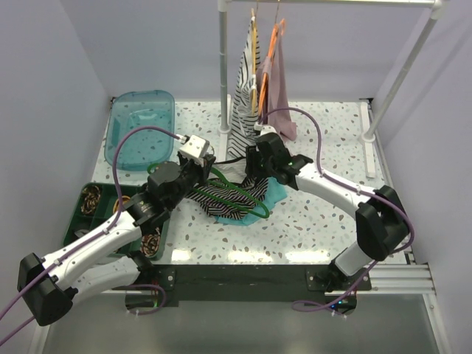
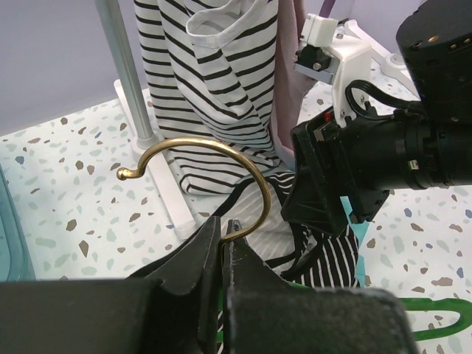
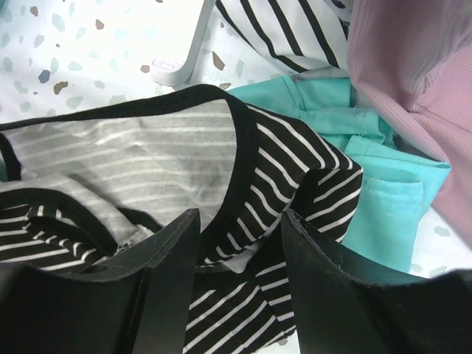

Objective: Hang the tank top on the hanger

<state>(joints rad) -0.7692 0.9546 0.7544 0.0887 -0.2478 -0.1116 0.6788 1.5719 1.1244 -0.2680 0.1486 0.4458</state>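
- Two arms reach from the near edge of the speckled table [image 1: 324,228] toward the rack post [image 1: 223,74], one on each side of it.
- Well nearer than the post and far to its left sits a dark-green compartment tray [image 1: 74,225], partly under the left arm.
- The tank top [image 1: 221,208] lies crumpled on the table, nearer than the post's foot and a little to its right, with its striped panels running in different directions.
- The hanger [image 2: 206,140] is held in the air above the tank top. Its green body hangs in the air over the fabric, and its brass hook curves up toward the post.
- The left gripper [image 2: 223,228] has its fingers pressed together on the lower end of that hook.
- The right gripper [image 3: 240,217] is down over the tank top on the side right of the post. Its fingers are spread apart, with the black-trimmed edge of the fabric lying between them.
- A teal cloth [image 1: 276,193] lies partly under the tank top's right side, nearer than the post.
- Left of the post, at about its depth, stands a clear blue-green tub [image 1: 140,96].
- Just right of the post hang a striped garment [image 1: 243,103] on a yellow hanger and a pink garment [image 1: 279,88] on an orange one. Their hems reach the table.
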